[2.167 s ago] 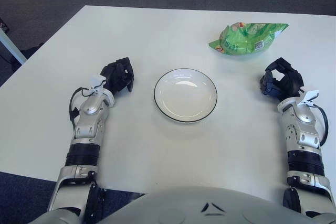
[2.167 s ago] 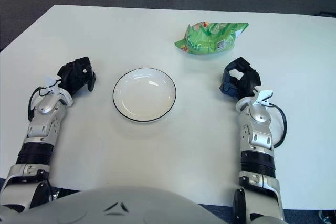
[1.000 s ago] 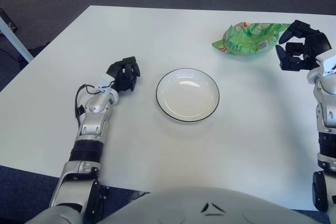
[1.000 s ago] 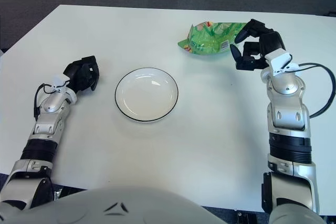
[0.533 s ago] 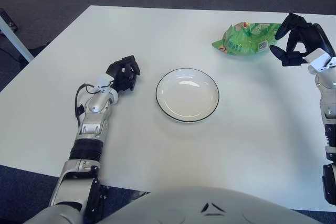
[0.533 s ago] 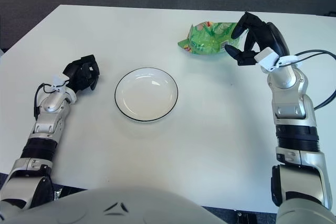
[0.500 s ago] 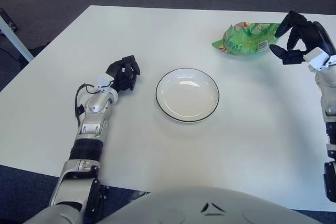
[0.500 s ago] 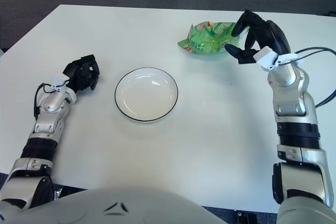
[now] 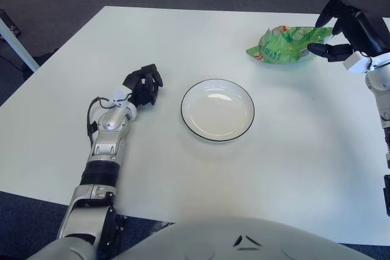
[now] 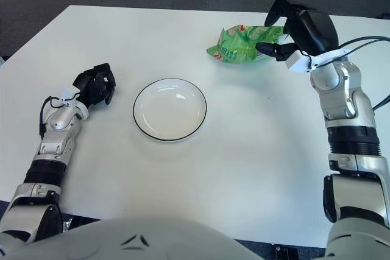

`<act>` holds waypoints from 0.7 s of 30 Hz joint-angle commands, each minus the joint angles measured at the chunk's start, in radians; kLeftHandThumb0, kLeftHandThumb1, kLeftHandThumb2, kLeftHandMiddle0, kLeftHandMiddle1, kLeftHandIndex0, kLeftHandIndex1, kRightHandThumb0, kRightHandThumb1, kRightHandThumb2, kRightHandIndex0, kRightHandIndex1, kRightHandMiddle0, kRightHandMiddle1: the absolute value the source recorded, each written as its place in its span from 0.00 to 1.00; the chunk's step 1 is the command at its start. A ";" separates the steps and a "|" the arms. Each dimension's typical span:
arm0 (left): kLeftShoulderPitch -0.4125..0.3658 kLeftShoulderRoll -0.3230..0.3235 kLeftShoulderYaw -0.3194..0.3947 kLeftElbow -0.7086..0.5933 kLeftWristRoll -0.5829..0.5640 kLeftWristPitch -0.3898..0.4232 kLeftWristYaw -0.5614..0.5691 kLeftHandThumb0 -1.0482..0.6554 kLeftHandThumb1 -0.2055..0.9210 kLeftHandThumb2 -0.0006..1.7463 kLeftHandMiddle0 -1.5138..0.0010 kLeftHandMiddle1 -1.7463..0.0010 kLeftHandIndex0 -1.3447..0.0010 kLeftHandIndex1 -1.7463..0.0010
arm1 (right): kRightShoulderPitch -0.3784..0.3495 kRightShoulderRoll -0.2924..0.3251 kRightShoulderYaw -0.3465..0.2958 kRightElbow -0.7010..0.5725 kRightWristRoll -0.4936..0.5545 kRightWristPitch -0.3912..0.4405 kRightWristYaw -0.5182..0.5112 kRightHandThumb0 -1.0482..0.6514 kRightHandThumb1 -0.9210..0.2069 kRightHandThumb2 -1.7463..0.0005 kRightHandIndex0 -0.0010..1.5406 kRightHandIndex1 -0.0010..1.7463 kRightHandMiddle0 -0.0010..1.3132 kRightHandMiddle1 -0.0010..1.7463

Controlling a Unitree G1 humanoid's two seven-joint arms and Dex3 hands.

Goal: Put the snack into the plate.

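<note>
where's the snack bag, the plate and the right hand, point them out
snack bag (image 10: 239, 45), right eye view, middle of the green bag
plate (image 9: 217, 137), left eye view, near rim, black-edged
right hand (image 10: 285, 26), right eye view, at the bag's right end, between the spread fingertips, not closed on it

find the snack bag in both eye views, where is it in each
Left eye view: the snack bag is far upper right, with the open right hand at its right end.
Right eye view: the snack bag sits upper right of centre, nearer the middle of the picture.
Shared landmark: the plate, in front of the bag and to its left in both views.
</note>
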 commanded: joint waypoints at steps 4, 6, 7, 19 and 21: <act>0.061 -0.019 -0.017 0.035 0.044 -0.001 0.021 0.36 0.81 0.54 0.20 0.00 0.61 0.00 | -0.122 -0.066 0.089 0.104 -0.103 -0.099 0.001 0.09 0.00 0.59 0.08 0.54 0.00 0.55; 0.062 -0.019 -0.018 0.036 0.047 -0.004 0.023 0.37 0.76 0.54 0.21 0.00 0.66 0.00 | -0.145 -0.071 0.107 0.128 -0.120 -0.113 0.001 0.08 0.00 0.57 0.05 0.49 0.00 0.49; 0.062 -0.020 -0.018 0.035 0.047 -0.004 0.022 0.37 0.75 0.55 0.21 0.00 0.67 0.00 | -0.158 -0.072 0.116 0.140 -0.130 -0.117 0.003 0.07 0.00 0.56 0.04 0.46 0.00 0.47; 0.067 -0.023 -0.021 0.030 0.050 -0.010 0.026 0.38 0.72 0.55 0.23 0.00 0.71 0.00 | -0.277 -0.046 0.207 0.257 -0.171 -0.124 0.038 0.01 0.00 0.49 0.00 0.21 0.00 0.28; 0.068 -0.023 -0.021 0.029 0.054 -0.012 0.028 0.38 0.72 0.55 0.23 0.00 0.71 0.00 | -0.289 -0.041 0.217 0.273 -0.170 -0.123 0.041 0.00 0.00 0.49 0.00 0.19 0.00 0.27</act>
